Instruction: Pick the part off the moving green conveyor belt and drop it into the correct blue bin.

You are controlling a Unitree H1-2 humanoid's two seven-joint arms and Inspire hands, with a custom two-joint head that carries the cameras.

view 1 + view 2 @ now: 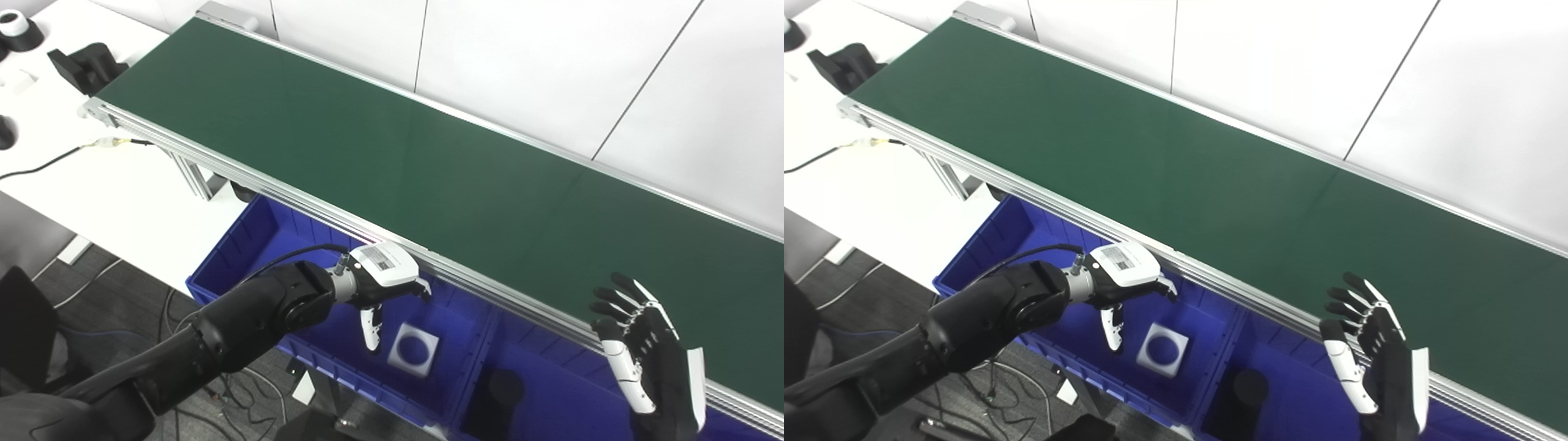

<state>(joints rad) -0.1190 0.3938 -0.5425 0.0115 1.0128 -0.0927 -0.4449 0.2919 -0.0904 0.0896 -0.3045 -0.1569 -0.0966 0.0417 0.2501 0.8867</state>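
Note:
The green conveyor belt (392, 153) runs from upper left to lower right and carries no part in view. Below its near rail stand two blue bins. The left blue bin (257, 239) holds a white square part with a round hole (414, 349), slightly blurred. My left hand (386, 285) is open over this bin, fingers pointing down, just left of and above the white part. The right blue bin (545, 392) holds a dark round part (499, 392). My right hand (643, 349) is open and empty, fingers spread upright at the belt's near rail.
A white table (110, 190) lies to the left with black fixtures (86, 64) and a cable (43, 165). A white wall stands behind the belt. Floor cables show under the bins (245, 392).

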